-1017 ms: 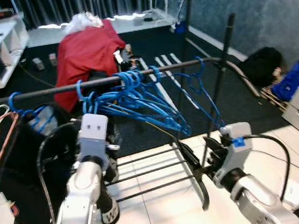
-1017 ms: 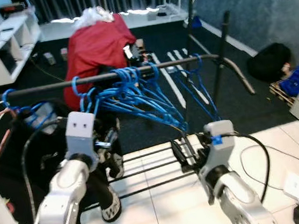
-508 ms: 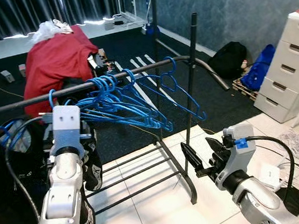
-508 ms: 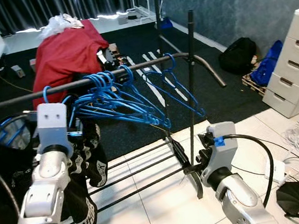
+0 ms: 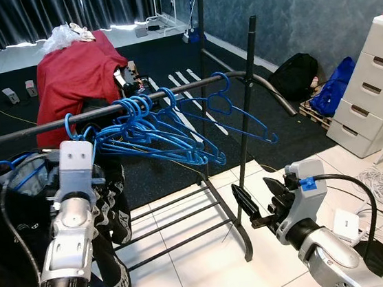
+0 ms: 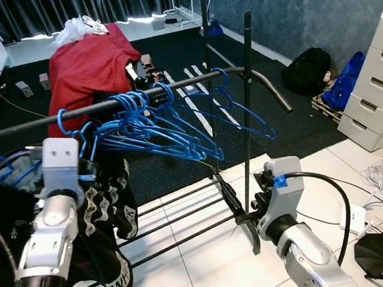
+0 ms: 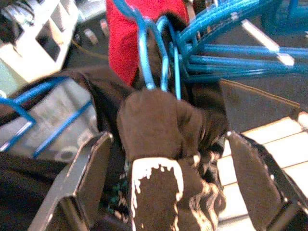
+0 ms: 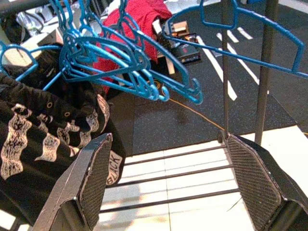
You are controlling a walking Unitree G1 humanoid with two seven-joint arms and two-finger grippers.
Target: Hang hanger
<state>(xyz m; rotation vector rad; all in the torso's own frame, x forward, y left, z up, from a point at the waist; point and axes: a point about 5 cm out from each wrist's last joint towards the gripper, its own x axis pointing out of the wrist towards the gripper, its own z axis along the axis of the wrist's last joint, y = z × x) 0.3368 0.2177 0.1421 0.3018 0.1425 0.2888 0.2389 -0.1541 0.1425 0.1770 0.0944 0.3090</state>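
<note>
- Left wrist view: the hanger (image 7: 153, 53) I care about is the blue one carrying the dark printed garment (image 7: 163, 159); its neck rises out of the bunched collar, midway between my left hand's (image 7: 163, 178) two black fingers.
- Those fingers stand wide apart on either side of the garment and grip nothing. I can't tell from this blurred view whether the hook already sits fully over the rail.
- From the head camera, the garment (image 5: 113, 215) hangs below the dark rail (image 5: 37, 126) on the left part of the rack, just beside the left hand (image 5: 78, 171) and next to the cluster of empty blue hangers (image 5: 169, 129).
- To do this step well, I'd check the hook's seat on the rail before drawing the left hand away, then back it out straight along its own fingers so neither pad drags the cloth or tips the hook off.
- I judge the crowding to be the main risk: a sideways sweep could snag the neighbouring hangers.
- My right hand (image 5: 260, 201) is low by the rack's upright post (image 5: 250, 144), fingers spread and empty; I'd leave it there, apart from the post and the floor rails (image 8: 168, 183).
</note>
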